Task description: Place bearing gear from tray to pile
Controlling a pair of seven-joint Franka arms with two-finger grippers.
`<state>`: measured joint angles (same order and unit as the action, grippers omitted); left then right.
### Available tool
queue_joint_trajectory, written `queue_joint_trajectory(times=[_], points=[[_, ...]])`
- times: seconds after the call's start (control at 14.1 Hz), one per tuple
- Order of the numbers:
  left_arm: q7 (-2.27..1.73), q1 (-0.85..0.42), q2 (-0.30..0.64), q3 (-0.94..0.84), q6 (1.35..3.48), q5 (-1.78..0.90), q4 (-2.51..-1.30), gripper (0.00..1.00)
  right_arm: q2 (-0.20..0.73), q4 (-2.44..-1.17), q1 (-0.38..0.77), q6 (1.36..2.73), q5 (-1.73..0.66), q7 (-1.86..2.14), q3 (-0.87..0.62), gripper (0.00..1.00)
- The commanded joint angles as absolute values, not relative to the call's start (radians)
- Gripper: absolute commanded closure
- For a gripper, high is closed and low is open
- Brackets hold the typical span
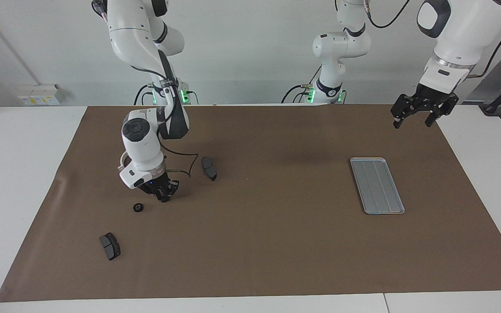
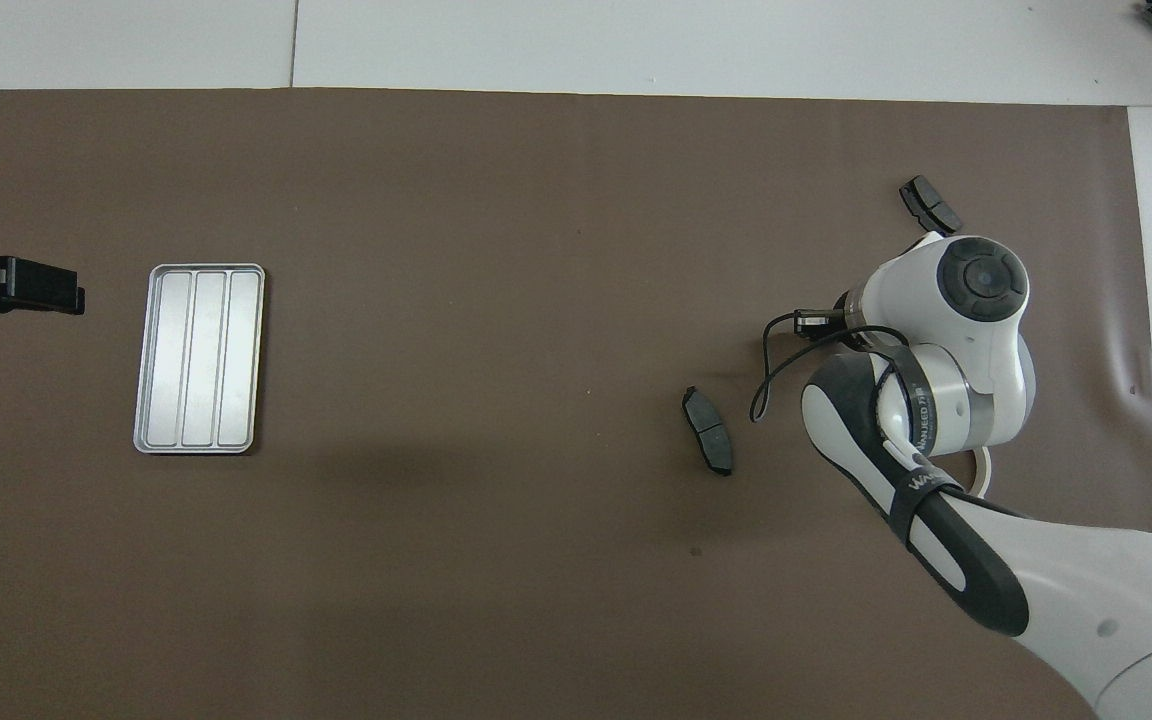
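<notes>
Hovering right hand (image 1: 164, 198) beside gear (image 1: 138, 207)

The silver-grey ridged tray (image 1: 377, 185) is seen flat toward the left arm's end of the tabletop. Well apart from the tray, a small black gear (image 1: 138, 208) is found between two dark brake pads (image 1: 209, 168), lying loose.

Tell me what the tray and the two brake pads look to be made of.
The tray looks like brushed metal: silver-grey, a soft sheen, pressed lengthwise ridges. Both brake pads look dark grey and matte, maybe friction compound on a backing plate; that stays uncertain.
</notes>
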<state>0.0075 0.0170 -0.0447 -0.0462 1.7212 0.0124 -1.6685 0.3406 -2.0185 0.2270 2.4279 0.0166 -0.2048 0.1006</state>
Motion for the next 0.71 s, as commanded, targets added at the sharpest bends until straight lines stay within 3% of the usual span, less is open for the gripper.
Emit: queue_joint_trajectory(times=[0.0, 0.64], points=[[-0.005, 0.014, -0.071, -0.041, 1.712, 0.021, -1.690, 0.00, 0.327, -2.023, 0.209, 2.438, 0.000, -0.205, 0.086, 0.00], [-0.005, 0.014, -0.071, -0.043, 1.712, 0.021, -1.690, 0.00, 0.121, -1.876, 0.146, 2.113, 0.018, -0.206, 0.091, 0.00]])
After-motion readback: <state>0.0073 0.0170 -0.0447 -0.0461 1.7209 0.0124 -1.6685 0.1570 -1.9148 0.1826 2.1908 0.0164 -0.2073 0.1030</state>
